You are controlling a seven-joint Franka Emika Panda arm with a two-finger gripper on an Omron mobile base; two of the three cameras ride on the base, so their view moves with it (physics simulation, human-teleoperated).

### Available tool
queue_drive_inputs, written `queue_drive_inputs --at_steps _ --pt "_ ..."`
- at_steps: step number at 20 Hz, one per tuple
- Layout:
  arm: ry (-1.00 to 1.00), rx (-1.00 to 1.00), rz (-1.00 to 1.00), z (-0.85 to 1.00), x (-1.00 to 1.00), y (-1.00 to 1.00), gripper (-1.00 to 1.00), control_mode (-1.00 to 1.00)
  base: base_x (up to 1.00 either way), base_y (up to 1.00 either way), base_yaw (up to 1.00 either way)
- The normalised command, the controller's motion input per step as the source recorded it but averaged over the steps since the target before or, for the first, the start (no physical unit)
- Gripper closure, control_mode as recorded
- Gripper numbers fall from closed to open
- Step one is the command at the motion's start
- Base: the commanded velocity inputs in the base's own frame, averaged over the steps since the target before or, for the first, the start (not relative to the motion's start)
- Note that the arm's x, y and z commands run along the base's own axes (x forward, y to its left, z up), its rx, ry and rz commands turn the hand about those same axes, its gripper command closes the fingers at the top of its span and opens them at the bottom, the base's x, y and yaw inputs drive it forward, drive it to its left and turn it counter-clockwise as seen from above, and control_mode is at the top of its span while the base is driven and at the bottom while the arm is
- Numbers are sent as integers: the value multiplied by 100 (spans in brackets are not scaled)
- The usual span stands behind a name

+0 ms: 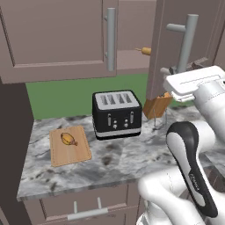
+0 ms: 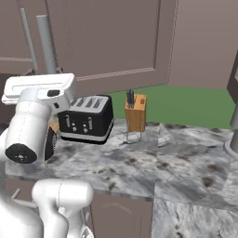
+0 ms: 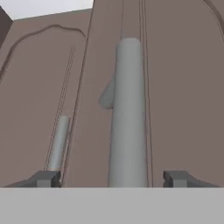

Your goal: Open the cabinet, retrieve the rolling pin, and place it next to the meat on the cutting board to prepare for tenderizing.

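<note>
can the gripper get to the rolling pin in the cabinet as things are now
Probably, with some repositioning. The gripper is open, its tips either side of the door handle, and the door is swung out, so the rolling pin shows through the gap. The gripper would have to come around that door first.

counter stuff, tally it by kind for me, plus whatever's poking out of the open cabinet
toaster: 1
knife block: 1
cutting board: 1
meat: 1
rolling pin, end showing inside the cabinet: 1
total: 5
</note>
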Motion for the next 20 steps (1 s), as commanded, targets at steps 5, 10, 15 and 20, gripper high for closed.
queue_drive_inputs --at_steps 5,10,15,20 --pt "-22 -4 0 0 -100 4 -100 -100 0 0 0" --pt "-11 -8 -5 0 -86 43 -100 -100 0 0 0" --pt "3 -16 -15 -3 -9 88 -100 -100 0 0 0" --pt "12 -21 -23 -15 22 96 -100 -100 0 0 0"
